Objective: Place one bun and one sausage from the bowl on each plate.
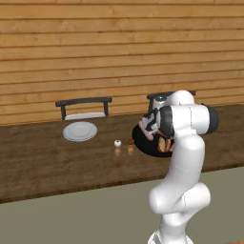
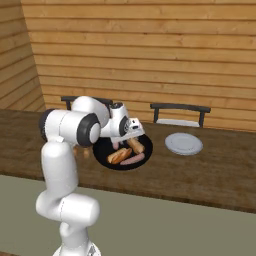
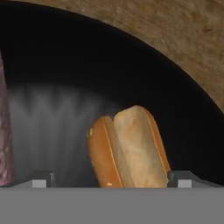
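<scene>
Here the claw [image 3: 112, 181] hangs low inside the black bowl [image 3: 52, 57], fingers [image 3: 40, 180] spread wide and empty. At its far left edge lies a pinkish sausage [image 3: 4, 131]; directly ahead, between the fingertips, sits a split bun [image 3: 127, 148]. Off to its right, one pale plate [image 2: 183, 143] rests well apart on the wooden counter [image 2: 215, 170].

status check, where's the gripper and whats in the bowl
Gripper open, low over the black bowl, fingertips straddling a bun. Buns and sausages in bowl. Near plate bare. Nothing blocking.
</scene>
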### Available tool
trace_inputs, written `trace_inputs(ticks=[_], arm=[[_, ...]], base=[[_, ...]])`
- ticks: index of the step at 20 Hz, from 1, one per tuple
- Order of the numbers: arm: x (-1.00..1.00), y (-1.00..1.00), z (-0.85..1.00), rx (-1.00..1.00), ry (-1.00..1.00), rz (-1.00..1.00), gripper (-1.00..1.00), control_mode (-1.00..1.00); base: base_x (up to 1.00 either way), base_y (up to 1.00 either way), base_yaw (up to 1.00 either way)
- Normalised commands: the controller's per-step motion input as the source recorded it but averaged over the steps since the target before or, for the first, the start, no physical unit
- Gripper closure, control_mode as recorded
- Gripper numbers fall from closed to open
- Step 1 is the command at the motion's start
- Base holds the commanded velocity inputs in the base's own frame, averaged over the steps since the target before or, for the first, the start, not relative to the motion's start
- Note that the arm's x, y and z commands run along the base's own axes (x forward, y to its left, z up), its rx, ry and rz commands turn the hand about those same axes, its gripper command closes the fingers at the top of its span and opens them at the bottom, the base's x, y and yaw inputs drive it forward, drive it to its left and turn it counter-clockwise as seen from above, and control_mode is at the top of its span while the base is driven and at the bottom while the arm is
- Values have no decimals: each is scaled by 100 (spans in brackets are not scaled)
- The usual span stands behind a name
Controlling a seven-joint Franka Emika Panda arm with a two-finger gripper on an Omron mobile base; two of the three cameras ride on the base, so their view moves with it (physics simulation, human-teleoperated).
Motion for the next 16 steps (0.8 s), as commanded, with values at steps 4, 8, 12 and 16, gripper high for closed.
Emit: trace_inputs(ticks=[4, 8, 12, 16], arm=[[6, 0, -26, -2, 0, 0, -100, -100], [4, 0, -22, -1, -1, 0, -100, -100], [8, 0, -21, -1, -1, 0, -100, -100], [16, 0, -15, -1, -7, 0, -100, -100]], base=[[0, 0, 0], [0, 0, 0], [0, 0, 0], [0, 0, 0]])
